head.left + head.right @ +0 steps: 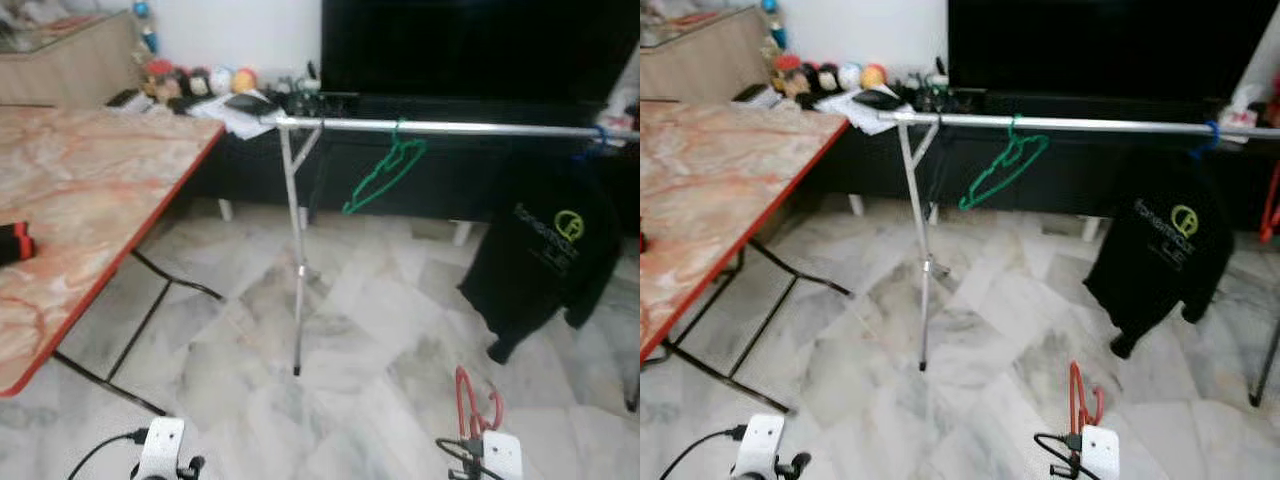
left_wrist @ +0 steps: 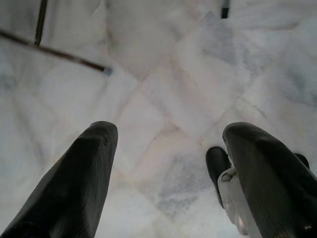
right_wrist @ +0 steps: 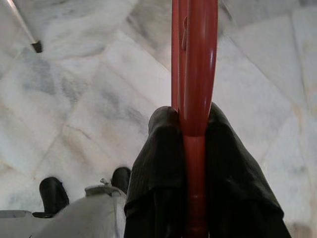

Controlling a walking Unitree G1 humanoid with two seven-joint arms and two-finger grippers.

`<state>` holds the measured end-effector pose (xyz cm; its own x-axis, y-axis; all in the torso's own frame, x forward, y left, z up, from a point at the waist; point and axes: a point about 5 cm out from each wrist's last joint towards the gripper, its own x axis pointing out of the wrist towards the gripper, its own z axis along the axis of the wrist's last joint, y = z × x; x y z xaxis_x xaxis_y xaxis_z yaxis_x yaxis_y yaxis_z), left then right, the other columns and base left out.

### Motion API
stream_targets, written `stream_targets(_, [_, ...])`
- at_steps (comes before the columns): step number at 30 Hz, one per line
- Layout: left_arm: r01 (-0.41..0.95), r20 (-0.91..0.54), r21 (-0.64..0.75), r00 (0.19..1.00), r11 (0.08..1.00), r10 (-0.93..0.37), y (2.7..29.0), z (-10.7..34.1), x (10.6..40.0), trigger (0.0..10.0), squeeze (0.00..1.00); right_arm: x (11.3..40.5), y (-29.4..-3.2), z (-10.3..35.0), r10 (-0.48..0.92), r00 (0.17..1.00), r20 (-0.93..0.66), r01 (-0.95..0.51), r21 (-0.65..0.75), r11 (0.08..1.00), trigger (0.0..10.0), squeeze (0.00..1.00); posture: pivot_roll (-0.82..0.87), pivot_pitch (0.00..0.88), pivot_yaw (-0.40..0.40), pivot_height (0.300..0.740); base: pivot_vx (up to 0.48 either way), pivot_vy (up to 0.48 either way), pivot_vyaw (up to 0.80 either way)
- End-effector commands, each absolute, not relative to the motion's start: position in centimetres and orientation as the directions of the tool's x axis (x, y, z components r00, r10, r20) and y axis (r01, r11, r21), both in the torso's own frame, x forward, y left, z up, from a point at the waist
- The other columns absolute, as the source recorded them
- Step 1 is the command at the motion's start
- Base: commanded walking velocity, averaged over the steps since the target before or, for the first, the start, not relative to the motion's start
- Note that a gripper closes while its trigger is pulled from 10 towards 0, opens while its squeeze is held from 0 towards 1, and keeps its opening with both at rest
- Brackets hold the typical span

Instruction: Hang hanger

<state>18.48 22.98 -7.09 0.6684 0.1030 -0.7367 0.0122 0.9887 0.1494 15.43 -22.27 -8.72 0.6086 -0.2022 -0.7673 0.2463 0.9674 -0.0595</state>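
One red hanger to be hung on the rail

One red hanger (image 3: 194, 74) is pinched tight in the right gripper (image 3: 195, 144), low above the floor. The left gripper (image 2: 168, 163) is held apart, empty. The hanger should be lifted high and hooked onto the silver rail (image 1: 450, 127), in the gap between the green hanger (image 1: 385, 170) and black shirt (image 1: 545, 255).

Table (image 1: 90, 190): marble-patterned top with red edge, left of frame.
Black shirt (image 1: 545, 255): hanging at right.
Screen (image 1: 470, 45): large, dark, upper right.
Toys (image 1: 200, 80): colourful, upper left.
Floor (image 1: 360, 330): pale marble tiles.
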Motion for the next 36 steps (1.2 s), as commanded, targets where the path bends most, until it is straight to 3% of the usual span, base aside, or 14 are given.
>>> stream_targets(1, [0.024, -0.744, 0.135, 0.663, 0.991, 0.085, 22.7, -7.3, 18.2, 10.0, 0.0, 15.5, -22.4, -8.7, -0.203, 0.607, -0.768, 0.246, -0.062, 0.967, 10.0, 0.0, -0.11, 0.0, 0.002, 0.74, 0.0, 0.0, -0.8])
stream_targets(7, [0.031, -0.746, 0.117, 0.663, 0.993, 0.067, 22.3, -7.5, 17.9, 10.0, 0.0, 15.4, -22.4, -8.7, -0.206, 0.606, -0.768, 0.25, -0.063, 0.966, 10.0, 0.0, -0.11, 0.0, 0.002, 0.74, 0.0, 0.0, -0.77])
stream_targets(12, [0.045, -0.751, 0.108, 0.658, 0.993, 0.052, 22.1, -7.7, 17.7, 10.0, 0.0, 15.4, -22.4, -8.7, -0.205, 0.611, -0.765, 0.246, -0.062, 0.967, 10.0, 0.0, -0.11, 0.0, 0.002, 0.74, 0.097, 0.0, 0.0])
stream_targets(25, [0.066, -0.747, 0.104, 0.664, 0.992, 0.035, 21.7, -7.6, 18.0, 10.0, 0.0, 15.3, -22.4, -8.7, -0.221, 0.604, -0.766, 0.268, -0.066, 0.961, 10.0, 0.0, -0.11, 0.0, 0.008, 0.74, 0.332, 0.0, 0.0])
stream_targets(30, [0.065, -0.75, 0.101, 0.661, 0.993, 0.033, 21.6, -7.7, 17.8, 10.0, 0.0, 15.3, -22.4, -8.7, -0.22, 0.606, -0.765, 0.268, -0.064, 0.961, 10.0, 0.0, -0.11, 0.0, 0.008, 0.74, 0.353, 0.0, -0.79])
stream_targets(36, [0.061, -0.755, 0.101, 0.655, 0.993, 0.037, 21.7, -7.9, 17.4, 10.0, 0.0, 15.5, -22.4, -8.6, -0.215, 0.615, -0.759, 0.256, -0.066, 0.964, 10.0, 0.0, -0.1, 0.0, 0.007, 0.74, 0.354, 0.0, 0.0])
